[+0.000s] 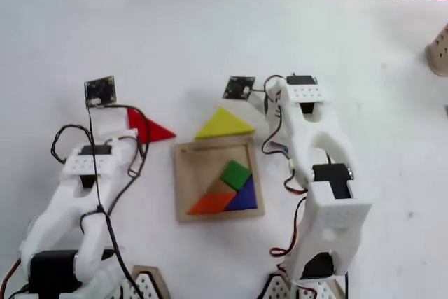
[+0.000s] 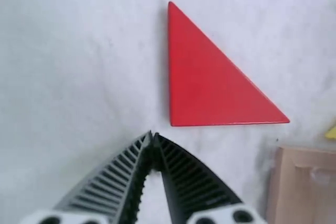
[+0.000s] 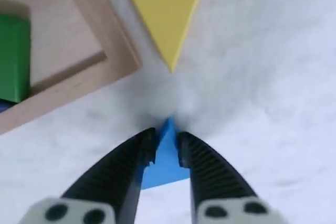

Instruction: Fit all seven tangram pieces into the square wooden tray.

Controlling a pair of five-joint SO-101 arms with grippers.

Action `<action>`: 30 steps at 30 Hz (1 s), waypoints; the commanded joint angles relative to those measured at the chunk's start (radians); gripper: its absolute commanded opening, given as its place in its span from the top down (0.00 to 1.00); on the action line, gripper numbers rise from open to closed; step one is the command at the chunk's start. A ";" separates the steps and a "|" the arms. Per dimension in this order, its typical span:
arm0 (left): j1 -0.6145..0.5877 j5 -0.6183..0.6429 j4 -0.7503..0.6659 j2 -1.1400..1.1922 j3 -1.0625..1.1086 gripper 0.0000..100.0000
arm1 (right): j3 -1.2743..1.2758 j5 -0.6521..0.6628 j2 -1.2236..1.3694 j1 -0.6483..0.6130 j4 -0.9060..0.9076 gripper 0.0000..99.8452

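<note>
The square wooden tray (image 1: 183,185) lies between the two arms and holds a green square (image 1: 236,173), an orange piece (image 1: 212,202) and a dark blue piece (image 1: 244,197). A yellow triangle (image 1: 224,124) lies on the table just beyond the tray's far edge. To its left lies a red triangle (image 1: 151,129). My left gripper (image 2: 153,140) is shut and empty, a short way from the red triangle (image 2: 210,82). My right gripper (image 3: 167,136) is shut on a light blue piece (image 3: 165,153) at the table, close to the yellow triangle's (image 3: 163,3) tip and the tray's corner (image 3: 100,51).
Two small dark boards (image 1: 100,90) (image 1: 240,87) with cables lie behind the pieces. A perforated wooden object (image 1: 439,50) stands at the right edge. White table stretches beyond and to the right.
</note>
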 commanded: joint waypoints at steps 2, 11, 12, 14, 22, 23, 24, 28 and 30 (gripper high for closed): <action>0.015 -0.011 -0.025 -0.036 -0.003 0.98 | -0.014 -0.006 -0.053 0.018 -0.001 0.98; 0.015 -0.011 -0.044 -0.036 0.002 0.98 | -0.048 -0.229 -0.162 0.031 0.038 0.93; 0.015 -0.011 -0.044 -0.036 0.002 0.98 | -0.048 -0.256 -0.176 0.030 0.054 0.88; 0.015 -0.011 -0.044 -0.036 0.002 0.98 | -0.043 -0.285 -0.197 0.030 0.076 0.78; 0.015 -0.011 -0.044 -0.036 0.002 0.98 | -0.021 -0.296 -0.117 0.051 0.071 0.85; 0.015 -0.011 -0.044 -0.036 0.002 0.98 | -0.021 -0.296 -0.097 0.050 0.070 0.87; 0.015 -0.011 -0.044 -0.036 0.002 0.98 | -0.023 -0.296 -0.079 0.050 0.068 0.88; 0.015 -0.011 -0.044 -0.036 0.002 0.98 | -0.021 -0.296 -0.038 0.071 0.038 0.86; 0.015 -0.011 -0.044 -0.036 0.002 0.98 | -0.020 -0.296 -0.036 0.079 0.038 0.82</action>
